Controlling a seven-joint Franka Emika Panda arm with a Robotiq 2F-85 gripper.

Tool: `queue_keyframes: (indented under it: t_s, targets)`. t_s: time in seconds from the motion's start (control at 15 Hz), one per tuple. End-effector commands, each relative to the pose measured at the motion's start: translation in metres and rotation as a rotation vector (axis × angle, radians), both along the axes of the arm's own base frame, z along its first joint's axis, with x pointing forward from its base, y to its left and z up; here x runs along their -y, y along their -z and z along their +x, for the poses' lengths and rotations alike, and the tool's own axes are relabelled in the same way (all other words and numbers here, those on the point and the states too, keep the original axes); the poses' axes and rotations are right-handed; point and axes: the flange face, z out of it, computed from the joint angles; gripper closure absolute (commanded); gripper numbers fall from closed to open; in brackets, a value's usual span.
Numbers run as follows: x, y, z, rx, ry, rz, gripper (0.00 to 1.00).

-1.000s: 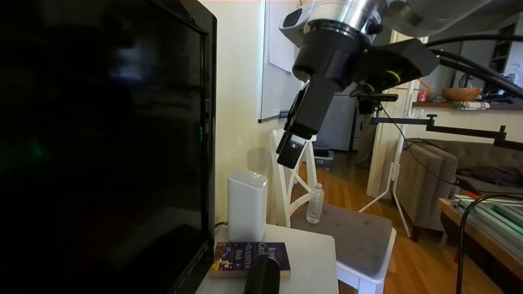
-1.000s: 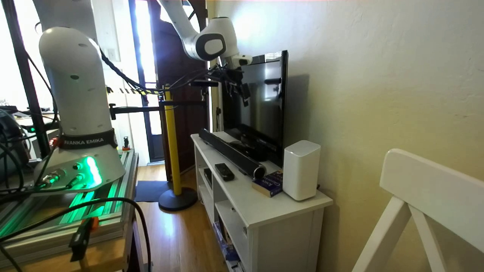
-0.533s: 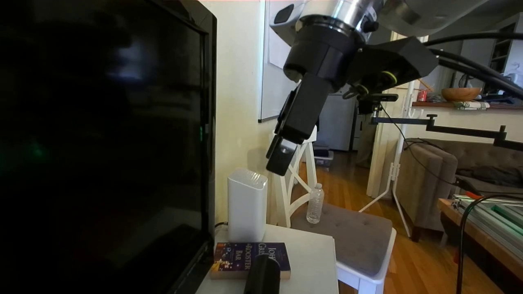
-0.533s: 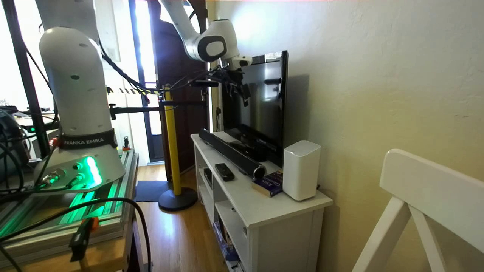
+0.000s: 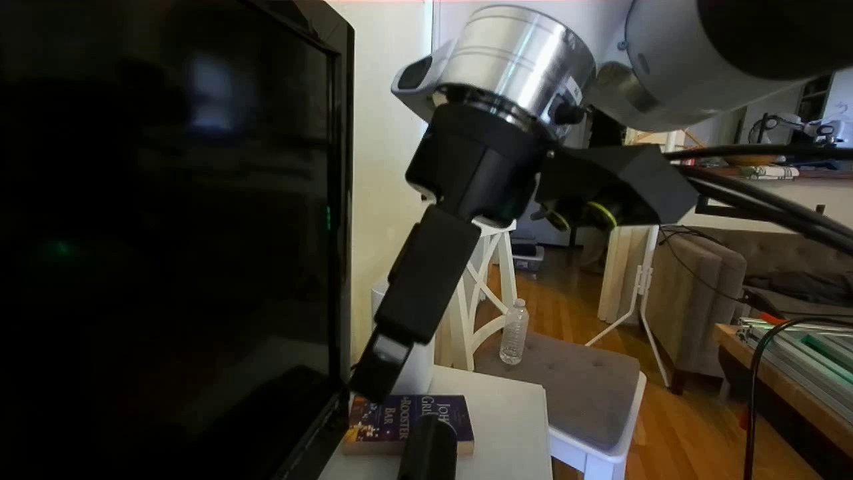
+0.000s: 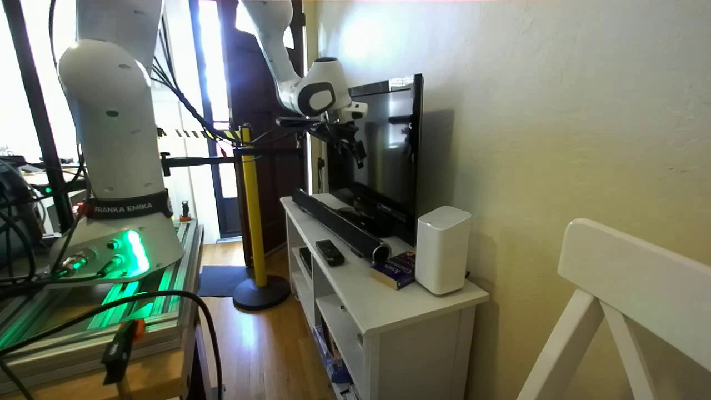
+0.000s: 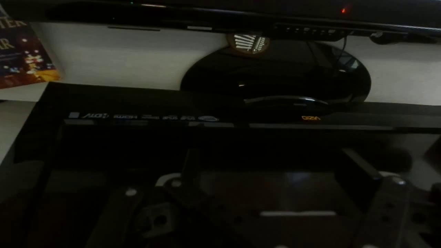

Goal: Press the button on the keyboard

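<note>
Jaws wide before the dark television

We read the jaws as wide from the wrist view, where they stand well apart at five o'clock; in an exterior view the arm angles them down to seven o'clock, side-on, and the gap is hidden. Which thing is the task's keyboard we cannot tell. Only the wrist view gives us a small brown thing with pale, key-like bars, at the eleven o'clock edge of the glossy base, plus a red light between one and two o'clock. Both exterior views show us the white tower on the surface; the wrist view reaches only part of the paperback, at ten o'clock. We get the remote, at seven o'clock from the soundbar, in an exterior view alone; the bottle on the chair seat likewise shows in a single exterior view.
</note>
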Motion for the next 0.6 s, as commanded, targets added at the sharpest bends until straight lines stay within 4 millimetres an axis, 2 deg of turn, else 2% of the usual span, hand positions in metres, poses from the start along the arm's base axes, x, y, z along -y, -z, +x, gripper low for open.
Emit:
queue_keyframes:
  t_s: [0.0,0.13,0.33,0.4,0.53]
  targets:
    - [-0.034,0.030,-0.001,-0.002,0.051,0.078,0.00]
    - [-0.051,0.048,-0.008,-0.015,0.057,0.109,0.00]
    - [-0.063,0.095,-0.027,-0.144,0.074,0.106,0.00]
    - [-0.052,0.070,-0.026,-0.095,0.047,0.073,0.00]
    - [-0.059,0.092,-0.033,-0.139,0.046,0.076,0.00]
